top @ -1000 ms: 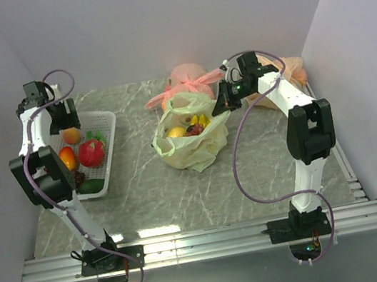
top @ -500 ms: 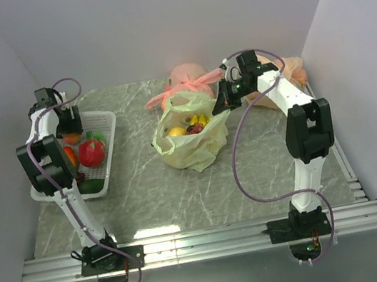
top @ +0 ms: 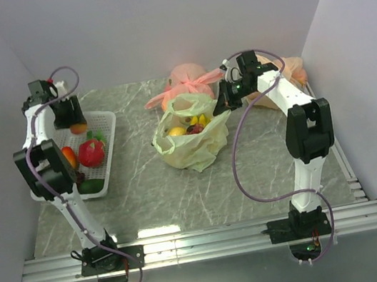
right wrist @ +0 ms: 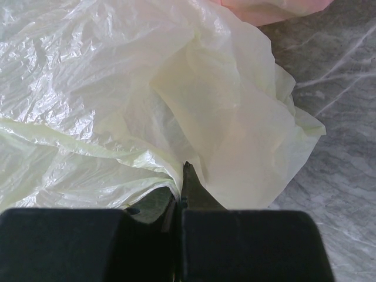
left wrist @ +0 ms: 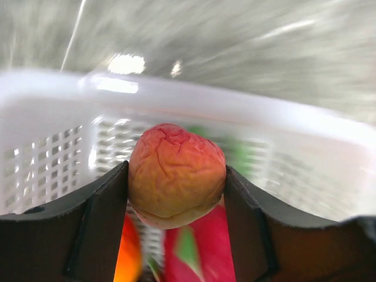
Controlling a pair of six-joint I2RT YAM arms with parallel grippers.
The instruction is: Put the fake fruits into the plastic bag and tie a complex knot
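My left gripper (top: 71, 121) is shut on the orange peach (left wrist: 176, 185) and holds it just above the white basket (top: 110, 144). In the left wrist view my left gripper (left wrist: 176, 171) has both fingers pressed against the peach's sides. The pale-green plastic bag (top: 193, 147) lies open mid-table with yellow bananas (top: 200, 119), an orange-yellow fruit (top: 175, 132) and dark grapes (top: 195, 130) inside. My right gripper (top: 223, 104) is shut on the bag's right rim. In the right wrist view my right gripper (right wrist: 183, 170) pinches the thin film (right wrist: 223, 117). No knot shows.
The basket holds a red strawberry-like fruit (top: 91, 152), an orange fruit (top: 68, 158), dark grapes (top: 79, 178) and a dark green piece (top: 91, 186). A pink knotted bag (top: 189, 79) and an orange-tan knotted bag (top: 294, 69) lie at the back. Walls stand close on the left, back and right.
My left gripper went down into the basket's far end, closed on the peach and lifted it slightly. The right gripper and the bag have not moved.
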